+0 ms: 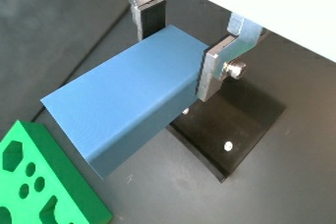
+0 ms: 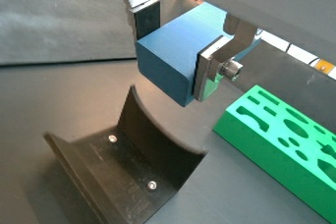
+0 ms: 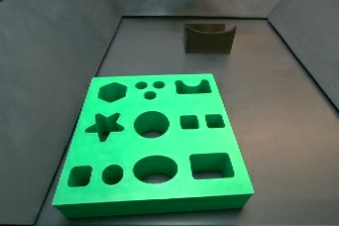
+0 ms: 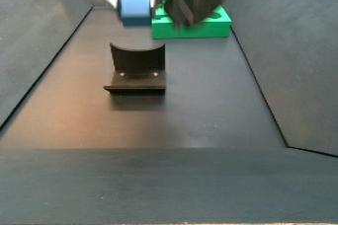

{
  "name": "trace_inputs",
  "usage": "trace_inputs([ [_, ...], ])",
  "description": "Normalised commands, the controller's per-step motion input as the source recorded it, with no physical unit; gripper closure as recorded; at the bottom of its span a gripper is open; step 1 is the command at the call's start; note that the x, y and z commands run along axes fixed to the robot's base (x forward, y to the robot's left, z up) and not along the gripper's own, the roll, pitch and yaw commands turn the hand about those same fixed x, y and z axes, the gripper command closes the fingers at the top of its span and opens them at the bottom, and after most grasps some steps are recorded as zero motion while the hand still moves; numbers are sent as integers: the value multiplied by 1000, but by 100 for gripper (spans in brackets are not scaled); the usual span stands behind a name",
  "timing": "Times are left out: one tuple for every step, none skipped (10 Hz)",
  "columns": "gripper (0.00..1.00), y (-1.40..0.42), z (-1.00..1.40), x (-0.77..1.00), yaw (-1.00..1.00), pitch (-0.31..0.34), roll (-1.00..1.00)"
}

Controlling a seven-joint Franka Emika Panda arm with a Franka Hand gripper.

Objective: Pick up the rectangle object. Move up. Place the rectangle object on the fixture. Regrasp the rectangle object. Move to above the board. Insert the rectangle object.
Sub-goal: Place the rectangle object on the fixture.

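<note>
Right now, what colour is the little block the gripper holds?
Blue: the small matte rectangular block between the gripper fingers, above the fixture; clearest in a wrist view.

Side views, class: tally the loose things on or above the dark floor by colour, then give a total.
Blue: 1, the matte blue rectangular block, held in the pincer above the floor.
Green: 1, the slab with cut-out holes.
Dark brown-black: 1, the notched fixture.
Total: 3.
</note>
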Motion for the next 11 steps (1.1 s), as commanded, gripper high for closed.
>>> trace_inputs([
  [100, 74, -1000, 120, -91, 33, -1000],
  [100, 84, -1000, 135, -95, 64, -1000],
  [100, 90, -1000, 143, -107, 79, -998],
  [100, 95, -1000, 151, -106, 76, -835],
  [100, 102, -1000, 160, -109, 69, -671],
  [100, 113, -1000, 173, -112, 66, -392],
  [100, 114, -1000, 178, -111, 66, -288],
  [100, 99, -954, 175, -112, 49, -188],
  [100, 93, -818, 150, -116, 37, -174],
  [100, 78, -574, 117, -113, 19, -160],
  [100, 65, -435, 97, -103, 14, -134],
])
